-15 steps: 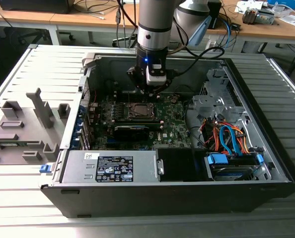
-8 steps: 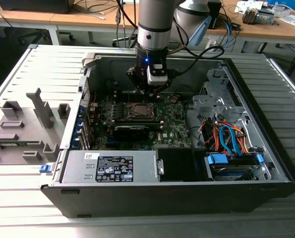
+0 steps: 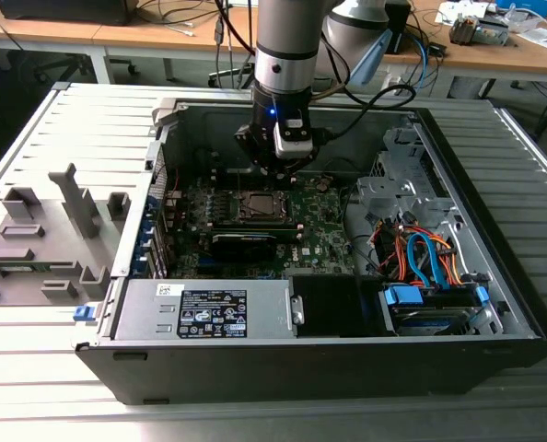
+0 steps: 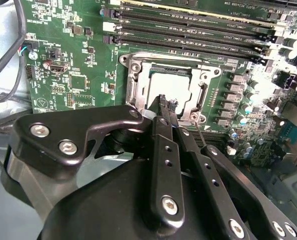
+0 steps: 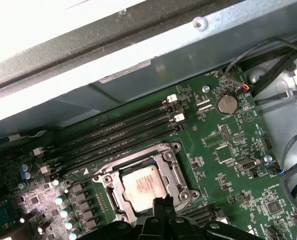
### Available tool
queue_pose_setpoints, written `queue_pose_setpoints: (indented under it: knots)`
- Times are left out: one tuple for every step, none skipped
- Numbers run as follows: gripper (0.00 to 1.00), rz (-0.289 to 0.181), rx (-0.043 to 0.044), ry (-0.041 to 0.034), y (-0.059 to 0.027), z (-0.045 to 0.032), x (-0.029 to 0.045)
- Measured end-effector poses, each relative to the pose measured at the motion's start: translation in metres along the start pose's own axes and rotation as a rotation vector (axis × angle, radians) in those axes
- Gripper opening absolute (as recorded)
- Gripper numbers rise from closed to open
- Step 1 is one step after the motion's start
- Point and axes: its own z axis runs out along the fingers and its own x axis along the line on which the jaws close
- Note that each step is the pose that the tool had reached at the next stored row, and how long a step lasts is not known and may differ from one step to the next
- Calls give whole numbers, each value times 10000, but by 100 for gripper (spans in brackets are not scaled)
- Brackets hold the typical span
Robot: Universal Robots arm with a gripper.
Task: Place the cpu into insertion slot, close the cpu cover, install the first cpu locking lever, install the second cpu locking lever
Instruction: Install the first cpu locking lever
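The cpu [image 5: 141,186] lies flat in the insertion slot [image 3: 258,204], its silver top showing through the cutout of the cpu cover [image 5: 176,167]. The cover frame [image 4: 136,75] lies down around the cpu [image 4: 171,85]. My gripper [image 4: 164,102] hangs low over the socket's edge with its black fingers pressed together, shut. In the first wrist view the gripper [image 5: 161,202] tips sit at the socket rim. A thin metal lever [image 4: 200,134] runs beside the fingers; I cannot tell whether they touch it. In the exterior view the gripper [image 3: 278,170] is just behind the socket.
Long black memory slots [image 5: 118,135] run along one side of the socket. A black graphics card [image 3: 244,241] lies in front of it. The power supply [image 3: 209,308] and drive bay with cables [image 3: 421,262] fill the case's front. A grey fixture block [image 3: 43,239] stands at the exterior view's left.
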Motion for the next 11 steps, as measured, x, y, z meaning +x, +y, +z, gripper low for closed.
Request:
queue_pose_setpoints:
  knots:
    - [11,-33,1,-1,0,0,0]
    - [11,-71,0,-3,0,0,0]
    - [11,-159,1,-5,0,0,0]
    - [11,-236,1,-8,0,0,0]
    - [11,-298,1,-11,0,0,0]
    - [11,-389,1,-13,0,0,0]
    - [11,-451,1,-16,0,0,0]
    - [11,-516,2,-18,0,0,0]
    - [11,-565,2,-20,0,0,0]
    - [11,-596,2,-21,0,0,0]
    - [11,-667,2,-23,0,0,0]
